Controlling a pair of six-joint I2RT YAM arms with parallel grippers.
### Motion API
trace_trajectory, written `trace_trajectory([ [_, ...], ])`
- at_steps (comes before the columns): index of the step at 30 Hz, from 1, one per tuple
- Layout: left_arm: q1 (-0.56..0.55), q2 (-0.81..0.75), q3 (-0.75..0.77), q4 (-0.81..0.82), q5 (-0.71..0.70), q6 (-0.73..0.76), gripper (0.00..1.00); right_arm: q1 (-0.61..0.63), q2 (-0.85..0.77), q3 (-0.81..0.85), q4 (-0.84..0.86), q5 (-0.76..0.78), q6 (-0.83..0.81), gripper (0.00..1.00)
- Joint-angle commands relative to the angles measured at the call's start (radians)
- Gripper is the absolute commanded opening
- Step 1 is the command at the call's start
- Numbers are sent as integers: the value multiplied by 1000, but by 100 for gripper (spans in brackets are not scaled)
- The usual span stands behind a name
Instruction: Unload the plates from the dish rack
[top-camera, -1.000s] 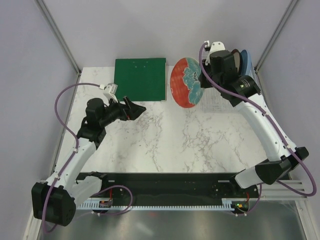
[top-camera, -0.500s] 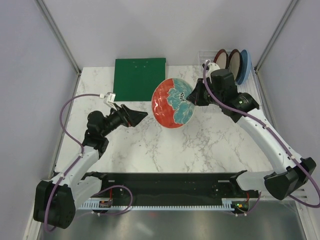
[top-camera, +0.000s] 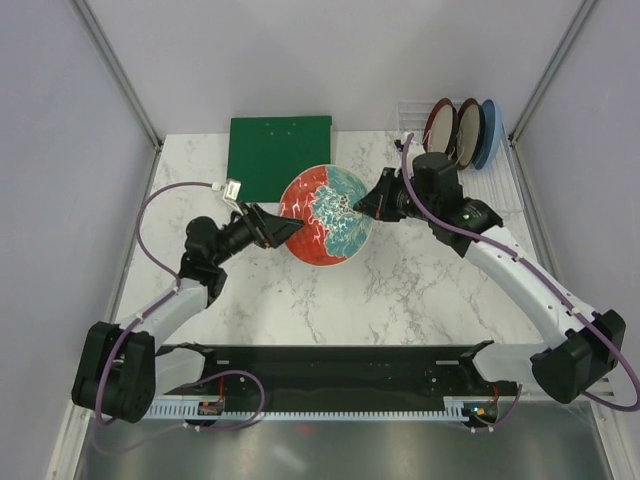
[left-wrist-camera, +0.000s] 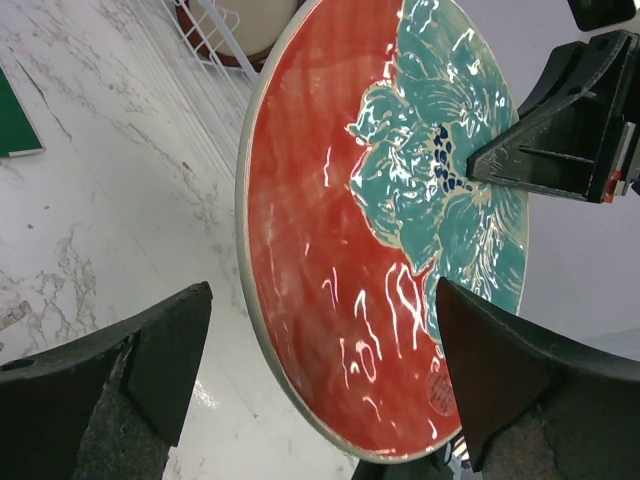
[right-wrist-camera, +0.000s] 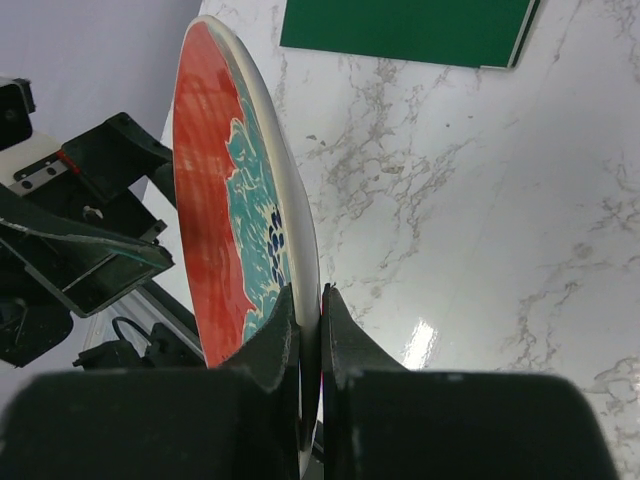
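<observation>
The red plate with the teal-white face (top-camera: 325, 215) hangs tilted above the table's middle. My right gripper (top-camera: 365, 203) is shut on its right rim, and the right wrist view shows the rim pinched between the jaws (right-wrist-camera: 320, 295). My left gripper (top-camera: 290, 228) is open at the plate's left rim. In the left wrist view (left-wrist-camera: 322, 290) its fingers stand wide apart on either side of the plate (left-wrist-camera: 380, 230). The clear dish rack (top-camera: 492, 178) at the back right holds two dark red-rimmed plates (top-camera: 440, 125) and a light blue plate (top-camera: 491, 132).
A flat green square board (top-camera: 280, 158) lies at the back, left of the held plate, and shows in the right wrist view (right-wrist-camera: 410, 25). The marble table (top-camera: 400, 290) ends in a black rail at the front. Grey walls close both sides.
My right arm has carried the red-teal plate from the rack leftward and down to the table's middle. My left gripper has moved right until its open jaws straddle the plate's rim.
</observation>
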Motion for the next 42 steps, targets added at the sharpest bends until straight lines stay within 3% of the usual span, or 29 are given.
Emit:
trace_trajectory([
  [1, -28, 60, 56, 103, 25, -33, 100, 8, -59, 16, 259, -80, 90, 0],
  [4, -37, 78, 64, 123, 25, -36, 98, 10, -57, 9, 272, -96, 99, 0],
  [7, -42, 97, 70, 131, 37, -39, 82, 10, -54, 6, 276, -100, 102, 0],
  [8, -42, 100, 70, 131, 38, -39, 69, 10, -54, 4, 278, -97, 102, 0],
  [10, -42, 97, 67, 129, 37, -38, 57, 10, -57, 1, 275, -82, 99, 0],
  [13, -42, 81, 64, 85, 17, -23, 28, 10, -59, 0, 263, -61, 90, 0],
  [14, -42, 75, 64, 56, 9, -13, 12, 10, -59, 1, 260, -57, 85, 0],
  [15, -42, 63, 66, 32, -9, -4, 2, 10, -60, 0, 253, -53, 84, 0],
  [19, -42, 32, 81, -90, -40, 51, 2, 10, -66, 0, 233, -13, 69, 0],
  [21, -42, 20, 102, -188, -61, 105, 2, 10, -69, -2, 221, 1, 59, 6],
  [24, -42, -26, 109, -307, -121, 154, 2, 10, -72, -7, 206, 30, 46, 33],
  [26, -42, -73, 105, -355, -161, 180, 2, 10, -74, -8, 192, 62, 36, 39],
  [27, -42, -89, 105, -384, -194, 192, 2, 8, -72, -8, 177, 74, 23, 51],
  [36, -42, -126, 156, -643, -326, 275, 2, 10, -57, 45, 63, 226, -59, 55],
  [42, -37, -39, 145, -659, -365, 287, 2, 8, -48, 84, 13, 275, -109, 56],
])
